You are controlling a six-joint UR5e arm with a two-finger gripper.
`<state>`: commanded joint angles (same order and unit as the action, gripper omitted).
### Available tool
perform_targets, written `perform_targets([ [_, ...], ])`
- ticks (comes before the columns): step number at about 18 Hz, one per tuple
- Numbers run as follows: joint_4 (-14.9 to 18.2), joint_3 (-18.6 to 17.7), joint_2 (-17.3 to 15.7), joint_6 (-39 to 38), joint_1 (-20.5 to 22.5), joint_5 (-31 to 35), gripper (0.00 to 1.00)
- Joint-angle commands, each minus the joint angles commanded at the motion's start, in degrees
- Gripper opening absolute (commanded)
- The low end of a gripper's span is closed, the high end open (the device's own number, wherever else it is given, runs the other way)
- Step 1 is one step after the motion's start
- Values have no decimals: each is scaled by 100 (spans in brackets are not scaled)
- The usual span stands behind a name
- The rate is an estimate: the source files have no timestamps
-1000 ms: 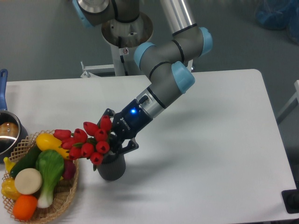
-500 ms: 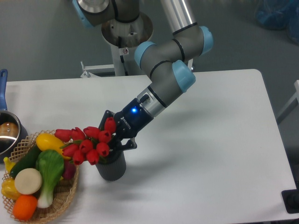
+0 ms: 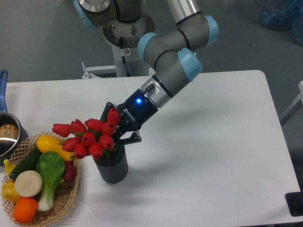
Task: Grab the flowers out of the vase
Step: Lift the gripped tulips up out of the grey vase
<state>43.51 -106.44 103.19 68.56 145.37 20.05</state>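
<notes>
Gripper (image 3: 115, 137) clenched on flowers (image 3: 90, 136) just above vase (image 3: 112, 165); I'd lift straight up, slow, so stems clear rim w/o tipping vase.

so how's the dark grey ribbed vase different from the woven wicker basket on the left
The dark grey ribbed vase is a tall, narrow cylinder; the woven wicker basket is wide, shallow and light tan. The vase stands near the table's middle front, under the gripper; the basket sits at the left edge. The vase has red tulip flowers at its mouth; the basket is heaped with mixed vegetables. Both rest upright on the white table.
</notes>
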Motion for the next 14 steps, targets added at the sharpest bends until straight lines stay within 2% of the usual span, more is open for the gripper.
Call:
perform_targets([
  [3,0,96,-114,-219,27,-211,28],
  [11,0,703,-167,-1134,9,-317,28],
  [14,9,913,-281,-1546,105,-308,28],
])
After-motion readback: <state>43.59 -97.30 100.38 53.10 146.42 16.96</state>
